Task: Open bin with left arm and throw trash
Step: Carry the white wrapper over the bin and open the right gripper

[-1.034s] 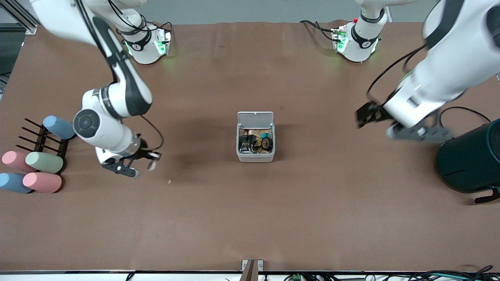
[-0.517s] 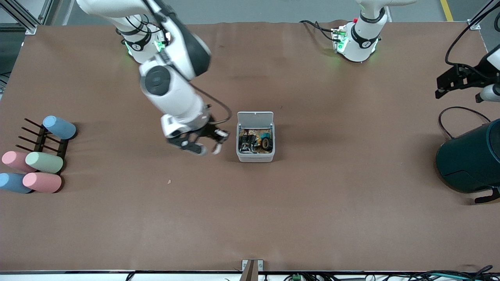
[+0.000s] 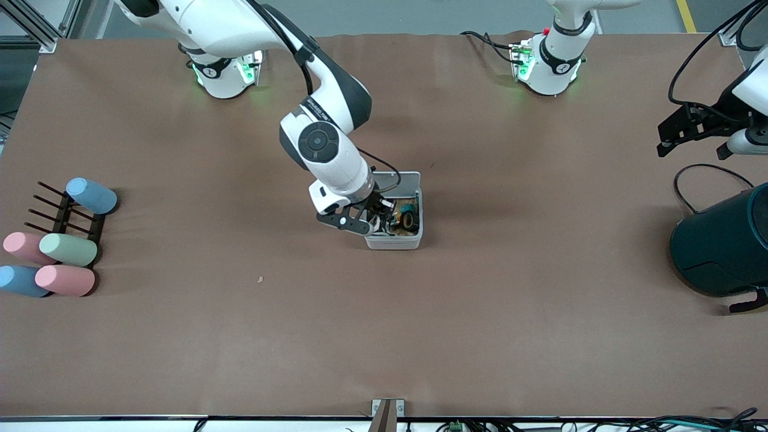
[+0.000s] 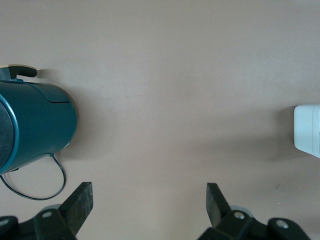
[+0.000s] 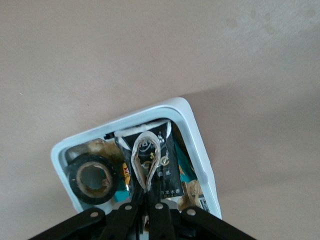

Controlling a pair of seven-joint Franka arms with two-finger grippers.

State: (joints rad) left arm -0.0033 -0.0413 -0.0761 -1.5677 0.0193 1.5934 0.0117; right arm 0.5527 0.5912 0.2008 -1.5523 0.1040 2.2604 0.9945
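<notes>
The white bin [image 3: 393, 242] stands mid-table with its lid [image 3: 405, 177] swung open. Inside lie a black tape roll [image 3: 410, 221] and a black-and-white wrapper [image 5: 167, 160]; the roll also shows in the right wrist view [image 5: 91, 177]. My right gripper [image 3: 375, 225] hangs over the open bin, shut on the beige rubber-band loop [image 5: 147, 162], which dangles just above the wrapper. In its wrist view the right gripper [image 5: 149, 200] pinches the loop's end. My left gripper [image 3: 741, 144] is open and empty, up over the left arm's end of the table; its own view shows it [image 4: 149, 200] spread wide.
A big dark teal cylinder [image 3: 723, 240] with a black cord lies at the left arm's end; it also shows in the left wrist view [image 4: 35, 122]. A black rack with pastel cylinders [image 3: 60, 246] sits at the right arm's end. A tiny tan crumb [image 3: 260, 279] lies on the brown table.
My right arm has swung from near the rack to over the open bin, carrying the rubber band. My left arm has pulled away toward its end of the table.
</notes>
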